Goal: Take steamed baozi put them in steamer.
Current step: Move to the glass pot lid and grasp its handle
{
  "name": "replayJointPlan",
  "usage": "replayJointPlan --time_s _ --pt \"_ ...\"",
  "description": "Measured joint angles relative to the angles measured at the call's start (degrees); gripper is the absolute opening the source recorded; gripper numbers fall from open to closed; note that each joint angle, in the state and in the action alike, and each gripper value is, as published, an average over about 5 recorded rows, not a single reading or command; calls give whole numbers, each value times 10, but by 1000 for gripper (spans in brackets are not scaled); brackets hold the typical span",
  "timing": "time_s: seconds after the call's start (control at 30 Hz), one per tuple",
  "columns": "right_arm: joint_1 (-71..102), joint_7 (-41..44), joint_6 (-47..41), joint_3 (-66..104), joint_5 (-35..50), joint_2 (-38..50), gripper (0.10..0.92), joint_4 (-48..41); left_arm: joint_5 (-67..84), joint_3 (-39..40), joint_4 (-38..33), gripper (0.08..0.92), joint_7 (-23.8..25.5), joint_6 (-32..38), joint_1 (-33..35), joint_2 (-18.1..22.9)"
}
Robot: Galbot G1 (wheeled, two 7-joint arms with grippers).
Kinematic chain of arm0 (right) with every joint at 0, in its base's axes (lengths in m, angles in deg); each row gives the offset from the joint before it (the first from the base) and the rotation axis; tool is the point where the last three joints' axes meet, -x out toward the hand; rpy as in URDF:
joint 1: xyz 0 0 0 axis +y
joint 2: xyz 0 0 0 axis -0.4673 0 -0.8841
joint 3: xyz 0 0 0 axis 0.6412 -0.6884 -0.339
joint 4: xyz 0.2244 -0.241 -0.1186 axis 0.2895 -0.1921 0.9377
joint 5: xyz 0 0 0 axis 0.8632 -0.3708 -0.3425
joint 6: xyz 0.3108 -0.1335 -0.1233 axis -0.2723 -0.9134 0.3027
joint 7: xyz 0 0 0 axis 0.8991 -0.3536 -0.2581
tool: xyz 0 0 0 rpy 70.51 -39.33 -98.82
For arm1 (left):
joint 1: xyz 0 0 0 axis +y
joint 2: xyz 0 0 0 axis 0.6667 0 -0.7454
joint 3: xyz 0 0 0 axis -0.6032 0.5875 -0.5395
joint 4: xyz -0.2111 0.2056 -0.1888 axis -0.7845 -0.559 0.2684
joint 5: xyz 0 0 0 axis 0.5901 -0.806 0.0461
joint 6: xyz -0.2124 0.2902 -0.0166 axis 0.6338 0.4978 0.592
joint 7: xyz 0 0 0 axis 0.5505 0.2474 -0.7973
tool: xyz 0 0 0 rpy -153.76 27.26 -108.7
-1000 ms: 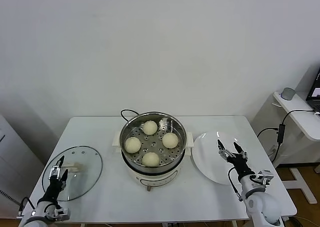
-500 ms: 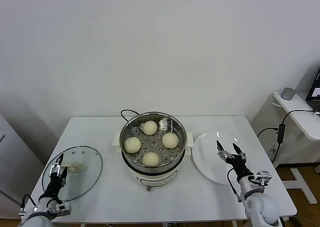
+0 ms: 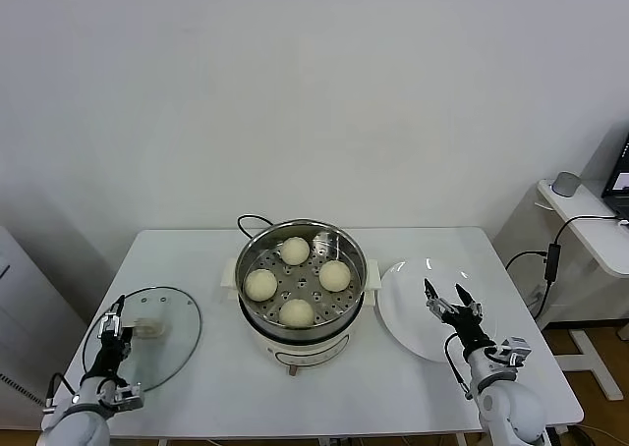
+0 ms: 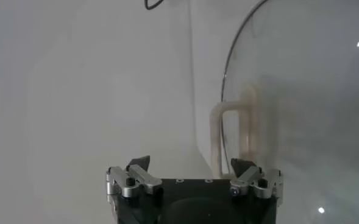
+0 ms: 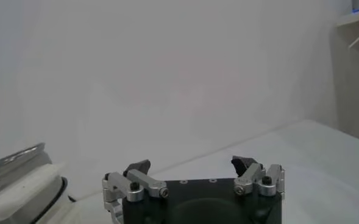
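- Four steamed baozi (image 3: pixel 295 250) are seen seated in the steamer (image 3: pixel 301 232); loading is judged done.
- Left pincer (image 3: pixel 111 331) and right pincer (image 3: pixel 444 300) are held wide, empty.
- Next, a left pincer grip on the glass lid's handle is called for.

You're looking at a lab or test room dressed up as a kitchen corner, not a real home kitchen. A plain white table (image 3: pixel 197 259) stands against a bare white wall (image 3: pixel 295 92), holding just a steamer (image 3: pixel 301 274), a glass lid (image 3: pixel 147 338) and a white plate (image 3: pixel 423 318). Off to the right you can see a side desk (image 3: pixel 590 225) with trailing cables (image 3: pixel 541 264) and the edge of a screen (image 3: pixel 621 176).
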Motion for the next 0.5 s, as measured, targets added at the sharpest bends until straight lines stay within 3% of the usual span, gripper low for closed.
replayJointPlan --time_s 0.5 --pt "4 1 3 1 -8 -6 823 -6 0 9 36 812 -6 -3 -34 2"
